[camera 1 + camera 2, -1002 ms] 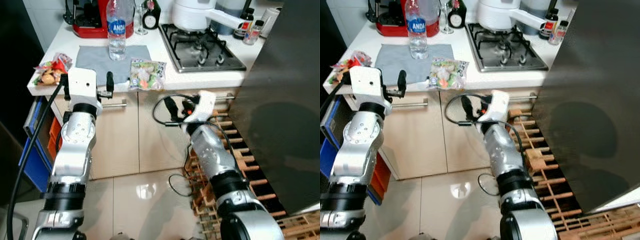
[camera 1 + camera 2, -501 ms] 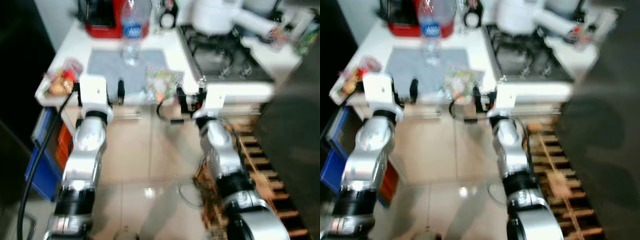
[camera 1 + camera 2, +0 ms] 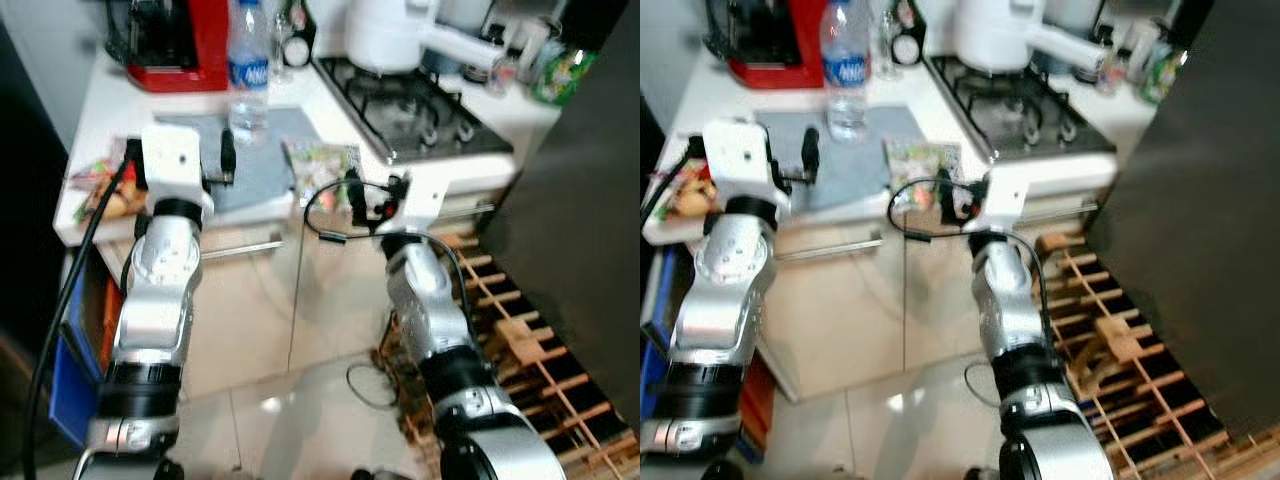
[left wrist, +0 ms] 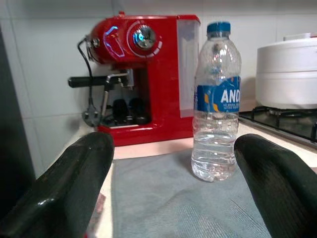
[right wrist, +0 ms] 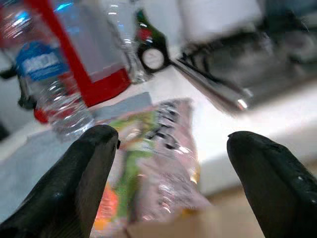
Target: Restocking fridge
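Fingers first: your left gripper [image 4: 173,193] stands wide open with nothing between its two black fingers [image 4: 69,186], and your right gripper [image 5: 173,188] is spread just as wide, also empty.

Left side. Left gripper is raised to the counter edge, over the near rim of the grey mat [image 3: 250,165]. Dead ahead of it, on that mat, stands the water bottle [image 4: 216,101], upright, blue cap on, long axis vertical. In the wrist view it sits between the two fingers but nearer the one on the stove side, and still well ahead of the tips. Behind it, the red coffee machine [image 4: 141,77].

Right side. Right gripper is up at the counter front, below the stove [image 3: 420,110]. The snack packet [image 5: 158,158] lies flat right in front of it, just beside the mat's stove-side edge, long axis running away from the counter edge toward the wall. It is near the fingertips, not touching as far as you can tell; this wrist view is blurred.

Judgement: each arm has its own target straight ahead. The packet is the closer reach, for the right arm. The bottle needs a longer push forward from the left, centred a little toward the stove side so the fingers straddle it side-on.

Dark fridge door [image 3: 580,220] stands on your right.
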You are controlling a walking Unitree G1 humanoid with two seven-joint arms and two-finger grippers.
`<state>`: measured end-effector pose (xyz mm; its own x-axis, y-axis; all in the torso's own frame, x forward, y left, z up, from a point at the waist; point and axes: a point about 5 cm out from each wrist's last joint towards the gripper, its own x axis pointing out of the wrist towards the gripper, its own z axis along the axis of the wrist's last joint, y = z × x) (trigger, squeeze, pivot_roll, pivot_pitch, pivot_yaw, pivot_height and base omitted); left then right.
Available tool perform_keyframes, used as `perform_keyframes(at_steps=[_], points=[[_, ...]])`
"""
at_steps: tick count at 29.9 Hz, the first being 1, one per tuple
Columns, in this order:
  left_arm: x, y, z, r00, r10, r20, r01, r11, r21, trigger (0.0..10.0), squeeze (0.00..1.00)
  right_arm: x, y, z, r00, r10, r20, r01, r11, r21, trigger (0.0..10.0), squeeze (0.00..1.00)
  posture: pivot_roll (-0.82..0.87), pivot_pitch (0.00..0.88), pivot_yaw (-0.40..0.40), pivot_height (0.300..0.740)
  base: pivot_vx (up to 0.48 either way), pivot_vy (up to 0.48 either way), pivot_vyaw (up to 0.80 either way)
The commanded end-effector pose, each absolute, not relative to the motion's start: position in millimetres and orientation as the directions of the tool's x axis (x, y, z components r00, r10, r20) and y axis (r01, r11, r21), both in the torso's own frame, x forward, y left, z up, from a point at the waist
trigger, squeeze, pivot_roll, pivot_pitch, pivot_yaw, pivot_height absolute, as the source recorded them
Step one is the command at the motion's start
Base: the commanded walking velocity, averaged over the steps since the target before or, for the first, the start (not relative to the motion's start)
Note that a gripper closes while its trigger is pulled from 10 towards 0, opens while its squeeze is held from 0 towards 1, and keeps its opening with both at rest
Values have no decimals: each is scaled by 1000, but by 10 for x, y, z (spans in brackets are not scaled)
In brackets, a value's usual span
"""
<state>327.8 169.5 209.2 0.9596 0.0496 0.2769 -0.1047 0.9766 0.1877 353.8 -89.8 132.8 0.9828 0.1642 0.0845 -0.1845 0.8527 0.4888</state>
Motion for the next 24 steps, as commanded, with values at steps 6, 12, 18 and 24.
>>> perform_keyframes(at_steps=[6, 12, 18, 24], points=[[3293, 1647, 2069, 964, 29, 265, -81, 978, 190, 10000, 0, 3603, -815, 1294, 975, 221, 23, -177, 711, 680, 10000, 0, 40, 0, -35, 740, 0, 0, 0], [3273, 1674, 2080, 963, 31, 267, -85, 977, 195, 10000, 0, 3637, -716, 1336, 960, 280, 14, -190, 614, 766, 10000, 0, 49, 0, -38, 740, 0, 0, 0], [3263, 1699, 2076, 963, 39, 265, -94, 976, 196, 10000, 0, 3614, -660, 1356, 956, 294, 10, -180, 557, 811, 10000, 0, 50, 0, -40, 740, 0, 0, 0], [3279, 1688, 2091, 963, 31, 268, -88, 975, 202, 10000, 0, 3597, -568, 1404, 941, 339, 25, -204, 505, 838, 10000, 0, 42, 0, -31, 740, 0, 0, 0]])
